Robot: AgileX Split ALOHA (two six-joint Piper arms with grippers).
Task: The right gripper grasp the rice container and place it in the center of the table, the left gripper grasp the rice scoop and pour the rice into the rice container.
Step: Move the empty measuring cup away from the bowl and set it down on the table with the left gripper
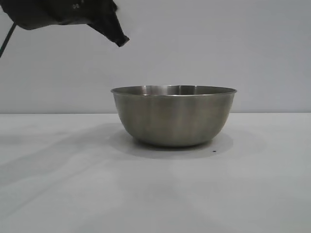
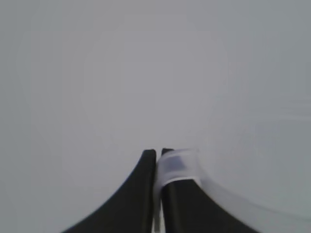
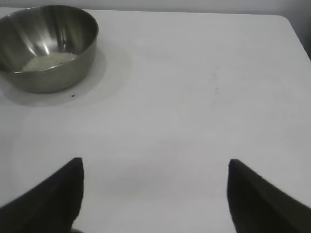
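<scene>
1. Right now I am seeing the rice container point(image 1: 174, 116) standing upright near the middle of the table point(image 1: 73, 194) in the exterior view, with the rice point(image 3: 48, 61) lying as a shallow pale layer at its bottom in the right wrist view.
2. I am holding the left gripper point(image 2: 159, 160) high at the upper left of the exterior frame, above and to the left of the bowl's rim, well apart from it. Its fingers are pressed together on a thin translucent piece, which I am judging to be the handle of the rice scoop point(image 2: 179, 166); the cup itself is hidden.
3. I am judging the pour as done or nearly so, so I am aiming to keep the pinch firm and the cup clear of the rim while carrying it off.
4. I am leaving the right gripper point(image 3: 155, 194) parked low over bare table, its fingers standing wide apart and empty, the bowl at the upper left of its view.
5. I am noting open tabletop on both sides of the bowl; the table's rounded corner is showing at the upper right of the right wrist view.
</scene>
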